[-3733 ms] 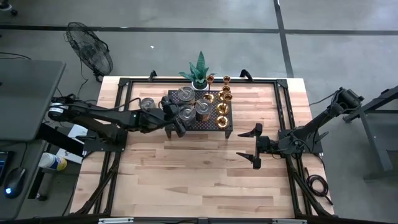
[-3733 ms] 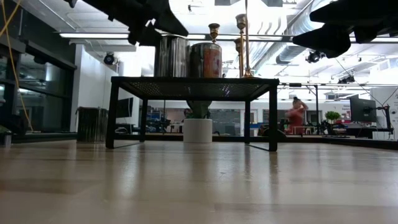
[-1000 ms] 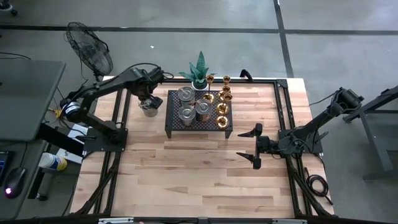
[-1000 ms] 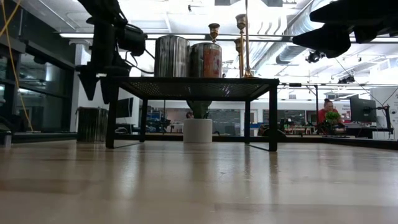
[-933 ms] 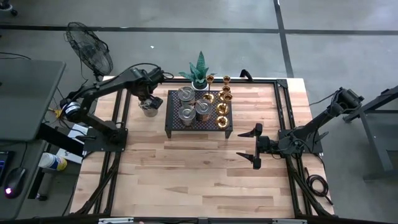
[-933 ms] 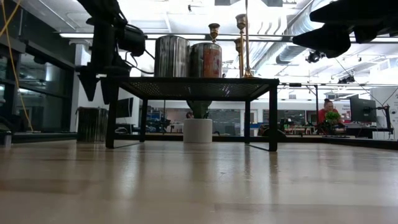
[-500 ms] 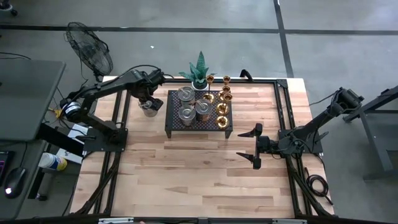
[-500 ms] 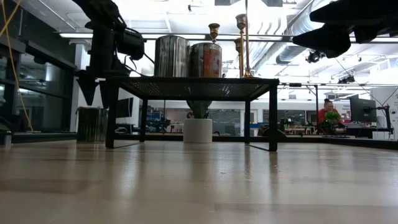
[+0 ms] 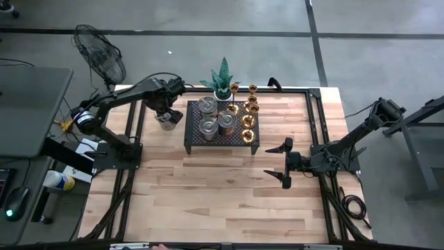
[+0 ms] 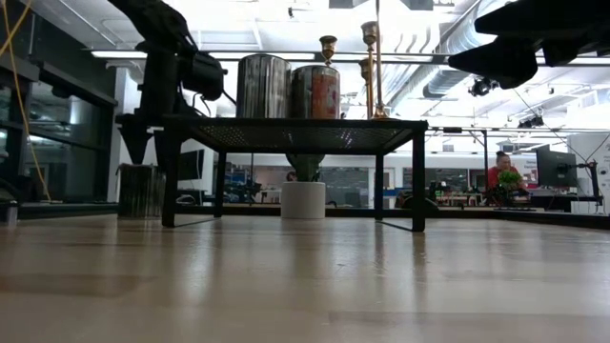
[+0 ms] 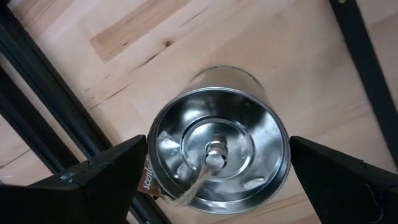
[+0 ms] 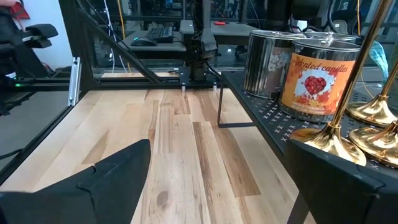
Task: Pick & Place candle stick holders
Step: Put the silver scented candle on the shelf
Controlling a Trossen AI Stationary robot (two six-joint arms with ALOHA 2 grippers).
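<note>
A silvery round holder with a metal knob in its middle stands on its base on the table, left of the black rack; it also shows in the high view and the low view. My left gripper hovers open just above it, fingers either side of its rim without touching. Three more silvery holders and several brass ones stand on the rack. My right gripper waits open and empty right of the rack.
A spiky green plant in a white pot stands behind the rack. A black frame runs along the table's edges, close to the left holder. Bare wood lies in front of the rack.
My left gripper has moved across and down toward the silvery holder on the table, still open. The holder has kept still.
</note>
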